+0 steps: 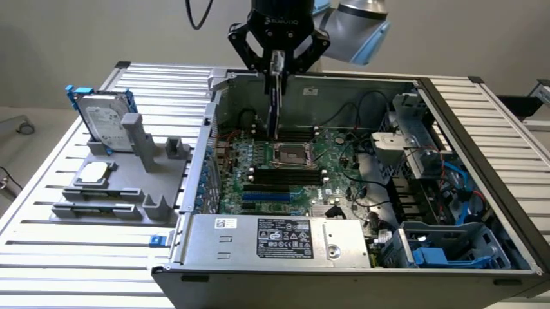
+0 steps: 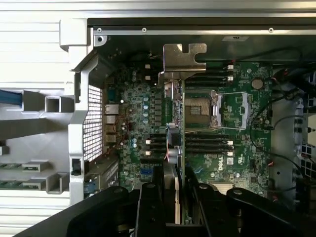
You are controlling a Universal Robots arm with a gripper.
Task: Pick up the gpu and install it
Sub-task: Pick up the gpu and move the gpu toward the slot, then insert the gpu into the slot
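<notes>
The gripper (image 1: 277, 64) has its fingers (image 1: 244, 46) pinching the gpu (image 1: 274, 109), held upright over the motherboard (image 1: 331, 153) inside the open computer case (image 1: 344, 91).

I see the case (image 1: 344, 90) on the table (image 1: 77, 257), with the gpu (image 1: 274, 103) held on edge in the gripper (image 1: 277, 69) over the board (image 1: 331, 151) inside. Beside the case, toward the table's edge at the exterior view's left, a rack (image 1: 103, 193) carries the drive (image 1: 105, 125) and chip (image 1: 94, 171).

1. The gpu (image 1: 273, 103) has a bracket (image 2: 184, 59) of bare silver metal with a dull sheen.
2. The jaws are matt black.
3. The computer case (image 1: 339, 90) is smooth grey sheet metal.
4. The bench (image 1: 77, 264) is made of ribbed, satin-finished aluminium slats.
5. The holder (image 1: 129, 193) is matt grey plastic.
6. The hard drive (image 1: 105, 125) is shiny metal with a paper label, set in a blue plastic frame.
</notes>
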